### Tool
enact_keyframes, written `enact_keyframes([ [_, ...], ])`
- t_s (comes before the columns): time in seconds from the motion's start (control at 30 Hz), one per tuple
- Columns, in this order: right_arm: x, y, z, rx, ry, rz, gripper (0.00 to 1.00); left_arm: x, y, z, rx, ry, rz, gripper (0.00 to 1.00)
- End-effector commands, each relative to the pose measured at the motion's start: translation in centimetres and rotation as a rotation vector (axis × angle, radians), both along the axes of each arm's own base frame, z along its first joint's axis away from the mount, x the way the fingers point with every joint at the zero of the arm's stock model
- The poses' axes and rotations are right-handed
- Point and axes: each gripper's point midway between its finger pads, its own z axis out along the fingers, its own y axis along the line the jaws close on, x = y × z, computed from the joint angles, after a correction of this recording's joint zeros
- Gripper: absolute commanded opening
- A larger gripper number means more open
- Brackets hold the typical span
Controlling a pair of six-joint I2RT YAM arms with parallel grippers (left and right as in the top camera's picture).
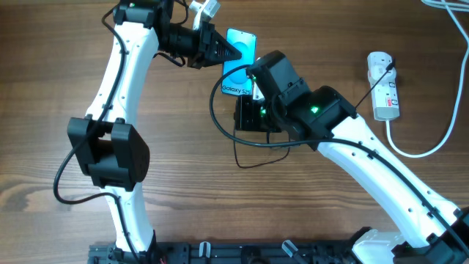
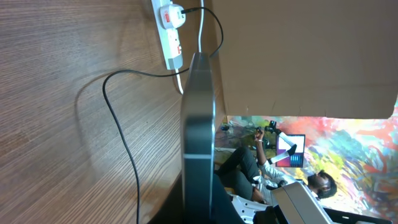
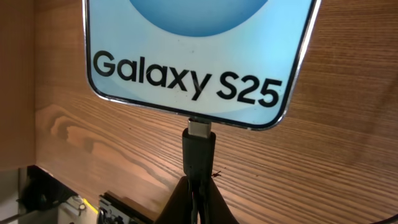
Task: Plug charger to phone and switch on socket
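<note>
The phone [image 1: 239, 59], cyan-screened with "Galaxy S25" lettering, is at the table's far middle, and my left gripper [image 1: 230, 52] is shut on its left side. In the left wrist view the phone [image 2: 199, 118] shows edge-on between dark fingers [image 2: 227, 206]. My right gripper [image 3: 199, 198] is shut on the charger connector [image 3: 199, 149]. The connector's metal tip meets the port in the phone's [image 3: 193, 56] bottom edge. In the overhead view my right gripper [image 1: 249, 99] sits just below that edge. The charger cable [image 1: 220, 121] loops across the wood. The white socket [image 1: 384, 86] lies at the right with a black plug [image 1: 382, 70] in it.
The socket's thick white lead [image 1: 432, 150] curves off along the right edge of the table. The left wrist view also shows the socket [image 2: 171, 37] and the thin black cable [image 2: 124, 146] on the wood. A black rail [image 1: 242, 253] runs along the near edge.
</note>
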Motion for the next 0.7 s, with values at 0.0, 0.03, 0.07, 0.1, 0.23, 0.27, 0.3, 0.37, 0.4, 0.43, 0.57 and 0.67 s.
enact_keyframes([
  [0.0, 0.19, -0.08, 0.49, 0.021, -0.004, -0.002, 0.04, -0.80, -0.16, 2.40, -0.058, -0.048, -0.021, 0.04],
  [0.03, 0.05, 0.06, 0.55, 0.029, 0.002, 0.006, 0.04, -0.81, -0.16, 2.41, -0.058, -0.047, -0.021, 0.04],
  [0.07, -0.04, 0.14, 0.58, 0.033, 0.005, 0.010, 0.04, -0.81, -0.16, 2.41, -0.058, -0.047, -0.021, 0.04],
  [0.1, -0.07, 0.15, 0.56, 0.034, 0.007, 0.010, 0.04, -0.81, -0.16, 2.41, -0.058, -0.047, -0.021, 0.04],
  [0.23, -0.53, 0.72, 0.74, 0.063, 0.025, 0.039, 0.04, -0.81, -0.16, 2.41, -0.058, -0.047, -0.021, 0.04],
  [0.27, -0.56, 0.75, 0.70, 0.064, 0.028, 0.041, 0.04, -0.81, -0.16, 2.41, -0.058, -0.047, -0.021, 0.04],
  [0.3, -0.57, 0.74, 0.67, 0.062, 0.028, 0.042, 0.04, -0.81, -0.16, 2.41, -0.058, -0.047, -0.021, 0.04],
  [0.37, -0.62, 0.79, 0.59, 0.062, 0.031, 0.046, 0.04, -0.81, -0.16, 2.41, -0.058, -0.047, -0.021, 0.04],
  [0.4, -0.61, 0.77, 0.46, 0.059, 0.035, 0.045, 0.04, -0.81, -0.16, 2.41, -0.058, -0.047, -0.021, 0.04],
  [0.43, -0.61, 0.76, 0.42, 0.058, 0.036, 0.045, 0.04, -0.81, -0.16, 2.41, -0.058, -0.047, -0.021, 0.04],
  [0.57, -0.37, 0.74, -0.06, 0.045, 0.040, 0.038, 0.04, -0.81, -0.16, 2.41, -0.058, -0.047, -0.021, 0.04],
  [0.67, -0.17, 0.71, -0.09, 0.041, 0.032, 0.033, 0.04, -0.81, -0.16, 2.41, -0.058, -0.048, -0.021, 0.04],
])
